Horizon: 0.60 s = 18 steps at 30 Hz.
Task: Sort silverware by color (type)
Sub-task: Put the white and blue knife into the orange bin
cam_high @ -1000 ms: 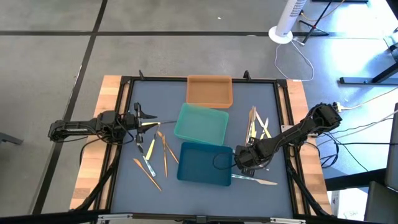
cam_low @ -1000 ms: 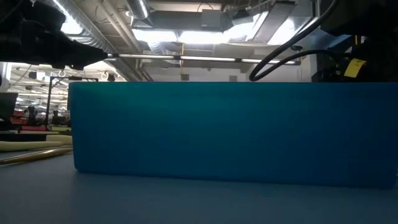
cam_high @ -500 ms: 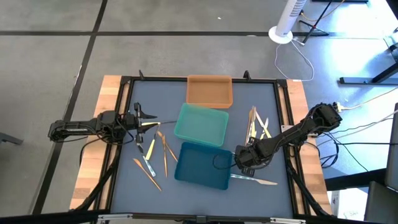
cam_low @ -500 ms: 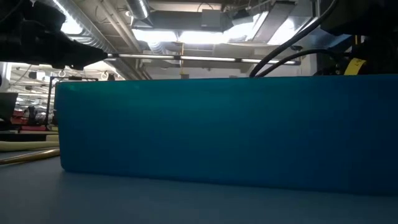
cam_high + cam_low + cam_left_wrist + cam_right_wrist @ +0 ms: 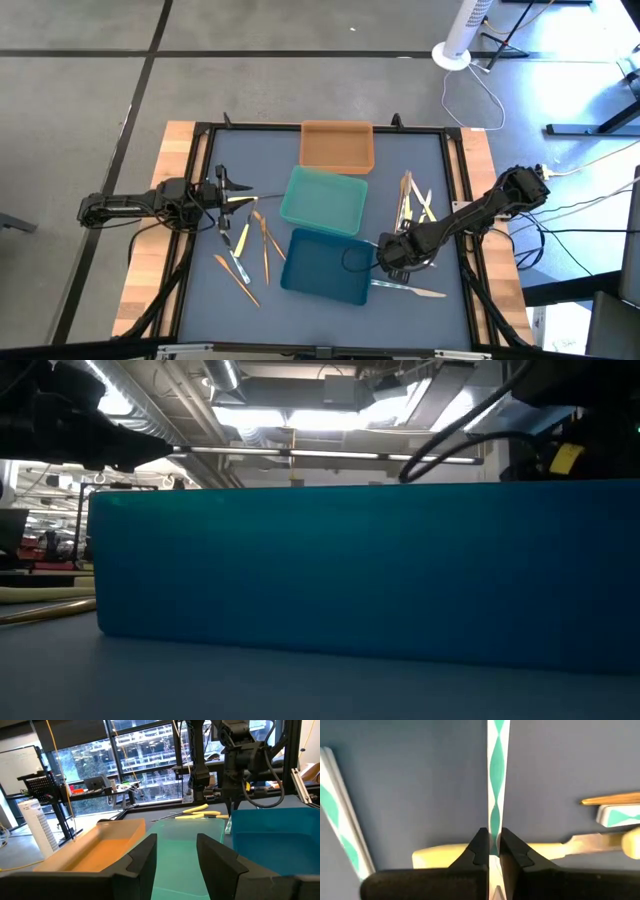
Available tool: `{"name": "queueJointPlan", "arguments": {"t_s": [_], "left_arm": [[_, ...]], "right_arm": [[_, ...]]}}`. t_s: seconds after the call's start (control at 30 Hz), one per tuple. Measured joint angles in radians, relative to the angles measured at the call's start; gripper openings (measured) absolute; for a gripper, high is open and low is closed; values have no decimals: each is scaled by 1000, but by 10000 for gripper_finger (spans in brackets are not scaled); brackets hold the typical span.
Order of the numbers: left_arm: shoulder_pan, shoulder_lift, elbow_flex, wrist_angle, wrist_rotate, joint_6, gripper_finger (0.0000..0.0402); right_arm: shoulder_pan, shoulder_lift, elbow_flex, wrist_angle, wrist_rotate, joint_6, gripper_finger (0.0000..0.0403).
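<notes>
We find the right gripper (image 5: 490,851) newly clamped on a white-and-teal striped silverware handle beside the shifted dark blue rectangular tray (image 5: 325,266).

The green tray (image 5: 324,199) sits in the middle of the blue mat (image 5: 215,290) on the table. The orange tray (image 5: 337,145) is just behind it, touching a corner. The dark blue tray (image 5: 325,266) is just in front of it (it fills most of the low view). A white fan (image 5: 462,32) stands on the floor, well behind the green tray.
</notes>
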Motion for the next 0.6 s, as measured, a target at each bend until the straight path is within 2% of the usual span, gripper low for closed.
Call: {"name": "queueJointPlan", "arguments": {"t_s": [0.43,0.6], "left_arm": [[0,0,0,0,0,0,133],[0,0,0,0,0,0,133]], "right_arm": [[0,0,225,-383,1,-5,11],[0,-1,328,-479,6,-56,11]]}}
